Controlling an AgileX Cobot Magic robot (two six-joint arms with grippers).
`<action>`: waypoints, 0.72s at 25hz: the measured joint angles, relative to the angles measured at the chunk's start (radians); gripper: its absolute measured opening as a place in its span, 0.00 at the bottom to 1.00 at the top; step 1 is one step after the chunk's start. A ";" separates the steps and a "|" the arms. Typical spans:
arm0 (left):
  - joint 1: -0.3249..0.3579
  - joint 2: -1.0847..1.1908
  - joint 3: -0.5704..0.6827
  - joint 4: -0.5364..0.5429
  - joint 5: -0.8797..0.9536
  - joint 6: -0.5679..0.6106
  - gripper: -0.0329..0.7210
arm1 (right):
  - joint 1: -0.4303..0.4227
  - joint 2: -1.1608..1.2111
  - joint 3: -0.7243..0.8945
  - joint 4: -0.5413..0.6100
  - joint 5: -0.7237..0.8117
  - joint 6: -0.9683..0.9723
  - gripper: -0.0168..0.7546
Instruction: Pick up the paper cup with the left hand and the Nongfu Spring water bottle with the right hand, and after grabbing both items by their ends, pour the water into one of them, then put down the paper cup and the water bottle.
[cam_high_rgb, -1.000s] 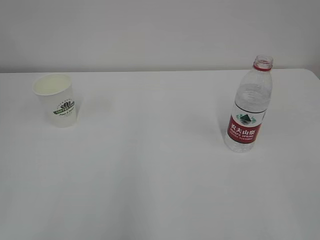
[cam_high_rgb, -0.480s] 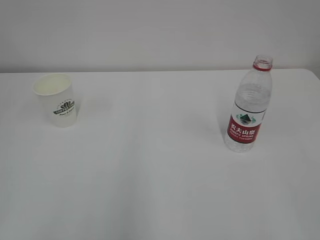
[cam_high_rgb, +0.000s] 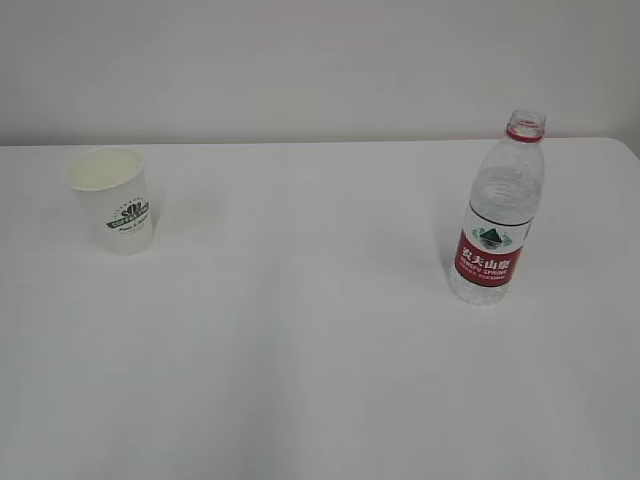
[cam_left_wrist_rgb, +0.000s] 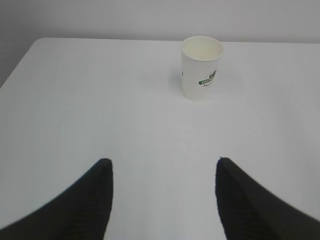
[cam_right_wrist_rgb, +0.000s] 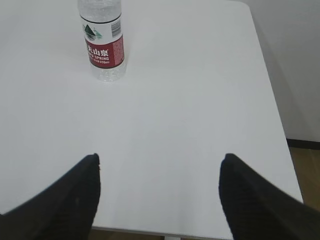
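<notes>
The Nongfu Spring water bottle (cam_high_rgb: 498, 214) stands upright on the white desk (cam_high_rgb: 300, 330), its long axis vertical, its open mouth with the red neck ring pointing straight up and its base flat on the surface. It is on the right side of the exterior view, toward the far edge, with the red label facing the camera. The water (cam_high_rgb: 505, 195) fills it to about the shoulder. The paper cup (cam_high_rgb: 112, 199) stands upright too, wide mouth up and narrow base down, on the far left of the desk, well apart from the bottle; its green logo faces the camera.

In the left wrist view the left hand (cam_left_wrist_rgb: 162, 200) has its jaws spread apart and holding nothing, with the cup ahead of them and a little to the right, well clear of the fingertips. In the right wrist view the right hand (cam_right_wrist_rgb: 160, 200) likewise has its jaws released and empty (the bottle is far ahead and to the left, its top cut off by the frame edge). Neither hand appears in the exterior view.

Compared with a second ago and half a second ago, nothing differs: cup and bottle keep the same spots and the same upright pose.
</notes>
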 joint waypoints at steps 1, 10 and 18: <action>0.000 0.000 0.000 0.000 -0.002 0.002 0.65 | 0.000 0.000 -0.009 0.000 -0.002 0.000 0.75; 0.000 0.002 0.000 0.000 -0.014 0.004 0.65 | 0.000 0.000 -0.032 0.000 -0.054 0.000 0.75; 0.000 0.061 0.000 0.000 -0.088 0.005 0.65 | 0.000 0.027 -0.032 0.000 -0.118 0.000 0.75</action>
